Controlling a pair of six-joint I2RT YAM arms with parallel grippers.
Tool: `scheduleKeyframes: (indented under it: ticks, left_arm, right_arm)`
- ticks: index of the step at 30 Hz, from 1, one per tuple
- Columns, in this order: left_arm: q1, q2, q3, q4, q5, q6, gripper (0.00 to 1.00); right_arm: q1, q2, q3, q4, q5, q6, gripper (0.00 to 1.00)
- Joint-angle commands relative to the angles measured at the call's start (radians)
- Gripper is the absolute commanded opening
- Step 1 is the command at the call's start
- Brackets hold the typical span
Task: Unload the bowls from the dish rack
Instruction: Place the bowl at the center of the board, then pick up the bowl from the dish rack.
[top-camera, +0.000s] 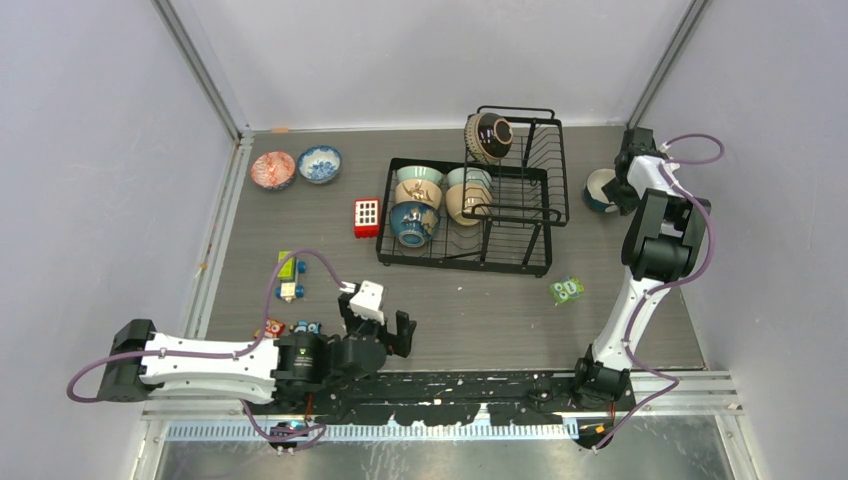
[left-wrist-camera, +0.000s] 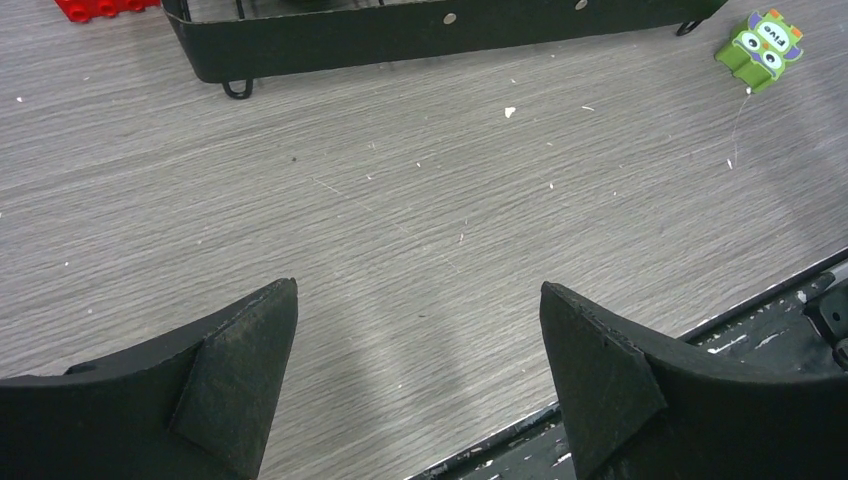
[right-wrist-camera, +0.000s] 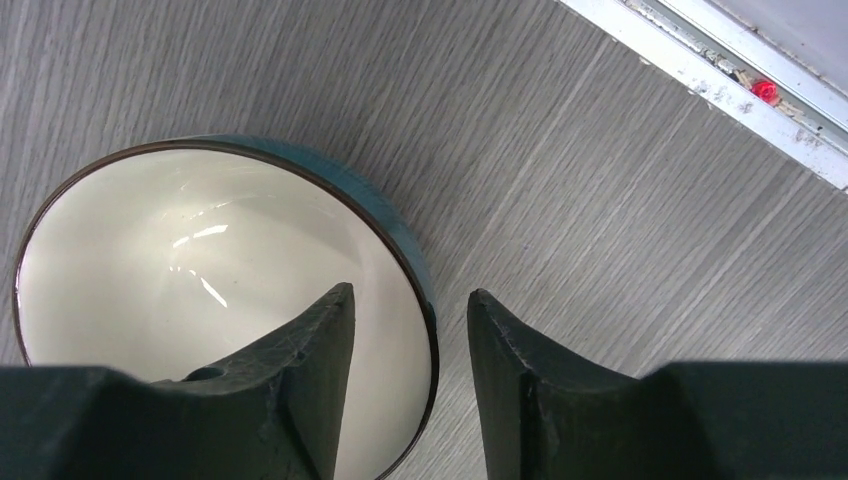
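The black wire dish rack (top-camera: 520, 232) stands mid-table and holds several bowls: pale green (top-camera: 419, 175), blue (top-camera: 413, 224), tan (top-camera: 466, 204) and a dark brown one (top-camera: 489, 137) on edge in the basket part. Its front edge (left-wrist-camera: 400, 40) shows in the left wrist view. A red patterned bowl (top-camera: 273, 170) and a blue-and-white bowl (top-camera: 319, 164) sit at the far left. A dark blue bowl with a white inside (top-camera: 600, 190) (right-wrist-camera: 220, 290) rests on the table right of the rack. My right gripper (top-camera: 622, 185) (right-wrist-camera: 410, 300) straddles its rim, open, with a gap on both sides. My left gripper (top-camera: 378, 318) (left-wrist-camera: 420, 290) hangs wide open over bare table.
A red block with white squares (top-camera: 367, 217) lies against the rack's left side. A green block (top-camera: 568, 290) (left-wrist-camera: 762, 45) lies in front of the rack's right corner. Small toy blocks (top-camera: 288, 275) lie near the left arm. Walls close in on both sides.
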Motion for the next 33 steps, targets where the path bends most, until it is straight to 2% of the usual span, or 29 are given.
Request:
scheduleKeyframes:
  ticks: [1, 7, 9, 10, 12, 13, 22, 27, 31, 33]
  left_arm:
    - [0.005, 0.004, 0.024, 0.053, -0.011, -0.008, 0.92]
    - [0.004, -0.009, 0.036, 0.023, -0.014, 0.0, 0.92]
    - [0.005, -0.021, 0.04, 0.008, -0.014, 0.002, 0.92]
    - [0.005, -0.028, 0.041, 0.003, -0.011, 0.003, 0.92]
    - [0.005, -0.037, 0.048, -0.017, -0.004, 0.002, 0.91]
    - [0.005, -0.042, 0.056, -0.037, -0.005, -0.004, 0.91]
    - [0.004, -0.015, 0.149, -0.164, 0.014, -0.018, 0.95]
    - [0.005, 0.014, 0.238, -0.283, 0.022, -0.015, 1.0]
    - [0.005, 0.014, 0.274, -0.314, 0.01, 0.014, 1.0]
    - [0.004, 0.002, 0.272, -0.285, 0.021, 0.067, 1.0]
  right_arm:
    - [-0.002, -0.045, 0.025, 0.023, 0.015, -0.022, 0.53]
    - [-0.001, -0.07, 0.031, 0.008, 0.017, -0.029, 0.6]
    - [-0.001, -0.086, 0.032, 0.002, 0.023, -0.031, 0.66]
    - [0.0, -0.099, 0.033, -0.001, 0.026, -0.041, 0.72]
    - [0.0, -0.137, 0.022, 0.01, 0.041, -0.063, 0.97]
    - [-0.001, -0.161, 0.023, 0.014, 0.053, -0.071, 0.99]
    - [0.027, -0.365, -0.012, 0.014, 0.079, 0.008, 1.0]
    - [0.21, -0.562, -0.054, 0.169, 0.208, -0.092, 1.0]
    - [0.292, -0.702, -0.052, 0.189, 0.197, -0.059, 1.0]
    - [0.374, -0.783, -0.086, 0.221, 0.186, -0.041, 1.0]
